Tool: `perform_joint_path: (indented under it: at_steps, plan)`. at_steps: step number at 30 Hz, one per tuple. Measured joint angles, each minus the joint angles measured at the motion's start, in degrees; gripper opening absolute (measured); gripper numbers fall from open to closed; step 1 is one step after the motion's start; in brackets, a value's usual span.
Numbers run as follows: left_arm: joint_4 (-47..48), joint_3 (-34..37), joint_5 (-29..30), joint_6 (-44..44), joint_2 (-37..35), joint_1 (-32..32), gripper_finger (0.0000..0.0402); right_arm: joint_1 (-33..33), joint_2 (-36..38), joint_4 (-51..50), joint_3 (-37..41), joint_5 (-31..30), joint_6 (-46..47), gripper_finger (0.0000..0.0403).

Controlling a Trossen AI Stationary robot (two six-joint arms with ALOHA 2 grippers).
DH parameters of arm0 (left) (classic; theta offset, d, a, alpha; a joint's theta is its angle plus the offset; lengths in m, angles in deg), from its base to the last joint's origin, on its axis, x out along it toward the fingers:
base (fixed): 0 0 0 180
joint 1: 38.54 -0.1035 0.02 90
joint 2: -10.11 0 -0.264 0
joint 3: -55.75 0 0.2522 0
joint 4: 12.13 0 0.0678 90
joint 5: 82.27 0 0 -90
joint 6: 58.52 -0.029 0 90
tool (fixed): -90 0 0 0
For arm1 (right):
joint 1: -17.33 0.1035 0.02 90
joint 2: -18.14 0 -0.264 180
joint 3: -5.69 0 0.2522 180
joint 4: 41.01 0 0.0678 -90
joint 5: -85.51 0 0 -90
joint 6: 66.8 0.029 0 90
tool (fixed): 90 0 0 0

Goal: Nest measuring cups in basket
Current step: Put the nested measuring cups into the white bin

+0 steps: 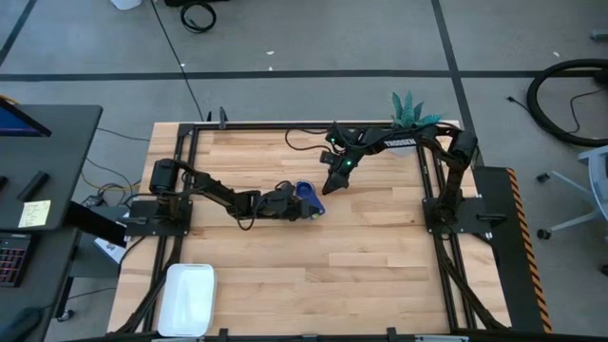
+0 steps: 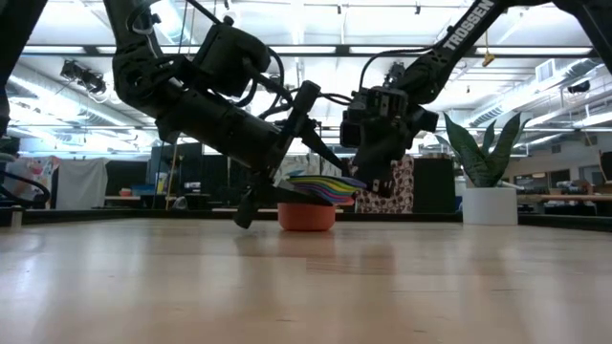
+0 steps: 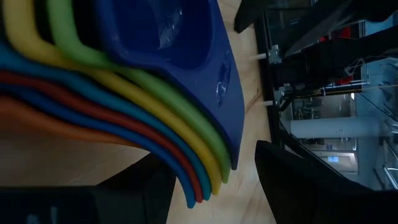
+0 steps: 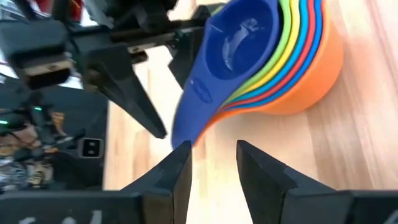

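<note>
The measuring cups (image 1: 306, 197) sit nested as 1 stack on the bench (image 1: 380, 256) near its middle, dark blue on top and orange at the bottom, with the handles fanned out to one side. The left end effector (image 1: 293, 204) is part-way open just beside the stack, holding nothing. The right end effector (image 4: 211, 162) hangs close to the handle tips, its fingers part-way apart and empty. The basket (image 1: 188, 298) lies well apart at the bench's near-left corner. A pinch on only the top handles could split the stack, and the 2 arms, crowded together, could knock each other.
</note>
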Motion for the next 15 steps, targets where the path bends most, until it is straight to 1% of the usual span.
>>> perform_joint_path:
  at_steps: [6, 12, 15]
  plan:
    - [0.0, 0.0, 0.0, 0.0, 0.0, 0.0, 0.0219, 2.6, 0.0, -0.1, 0.0, -5.6, -1.1, 0.0126]
    - [0.0, 0.0, 0.0, 0.0, 0.0, 0.0, 0.0219, 5.1, 0.0, -0.1, 0.0, -9.2, -3.3, 0.0126]
    - [0.0, 0.0, 0.0, 0.0, 0.0, 0.0, 0.0219, 6.5, 0.0, 0.3, 0.0, -9.3, -3.4, 0.0126]
